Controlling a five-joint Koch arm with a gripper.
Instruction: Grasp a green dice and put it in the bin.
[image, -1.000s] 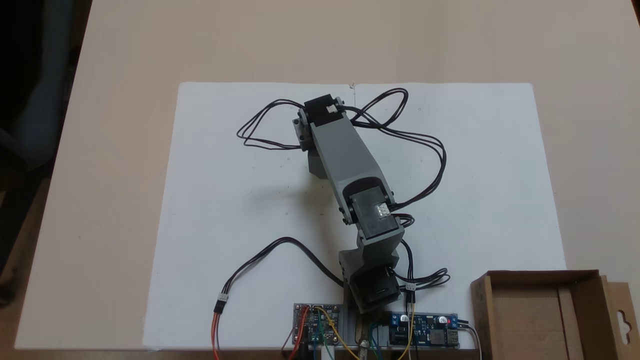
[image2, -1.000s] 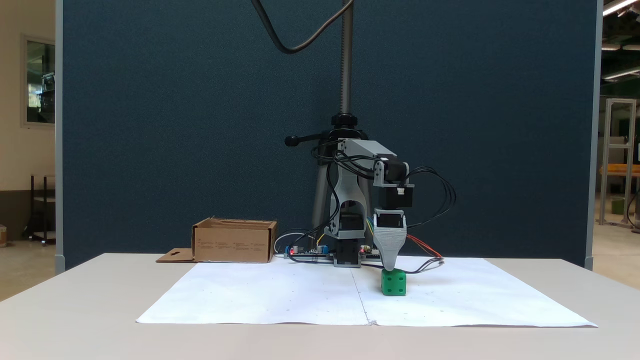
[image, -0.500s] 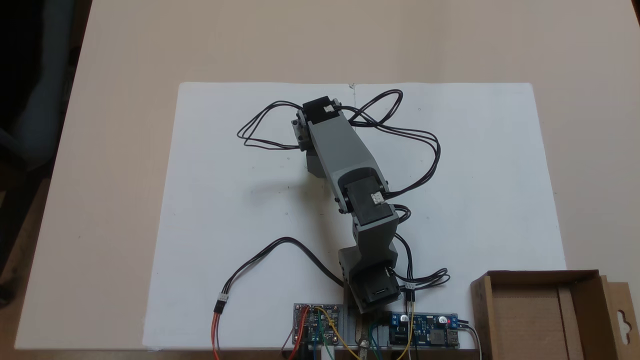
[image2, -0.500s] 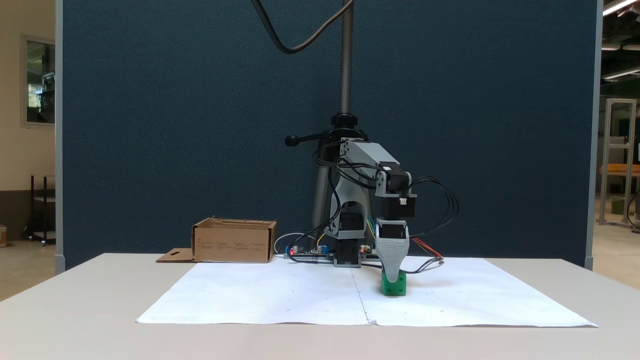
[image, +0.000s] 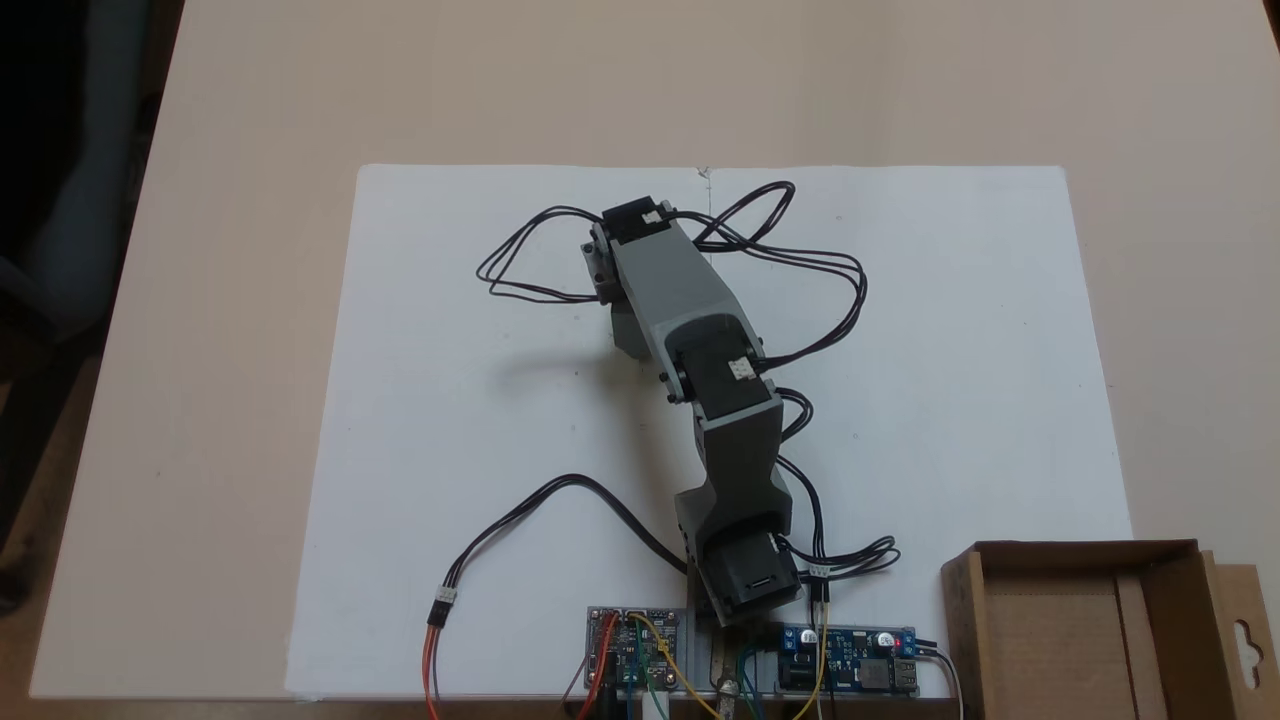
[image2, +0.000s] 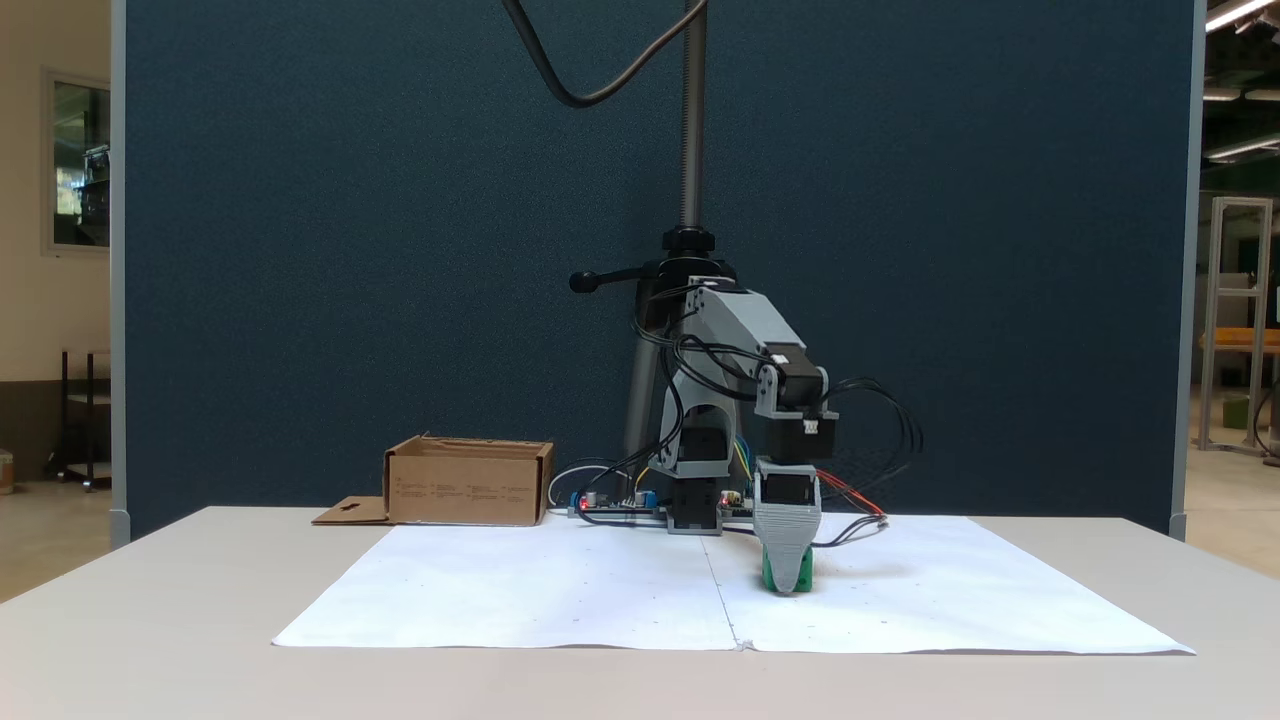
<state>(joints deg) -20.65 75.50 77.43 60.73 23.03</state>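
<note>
Your gripper (image2: 787, 588) points straight down over the green dice (image2: 770, 578) on the white paper (image2: 560, 590) mid-desk; its jaws are slightly apart and closing. The bin (image2: 468, 482), its printing unreadable, sits near the desk's far edge.

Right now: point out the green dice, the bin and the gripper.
green dice (image2: 770, 574): fixed view, left edge beside the jaw.
bin (image: 1080, 548): fixed view, far wall's rim.
gripper (image2: 788, 585): fixed view, front jaw's tip.

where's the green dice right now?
In a fixed view the green dice sits on the white paper, right of its centre fold, mostly hidden behind the lowered gripper, far right of the bin.
</note>
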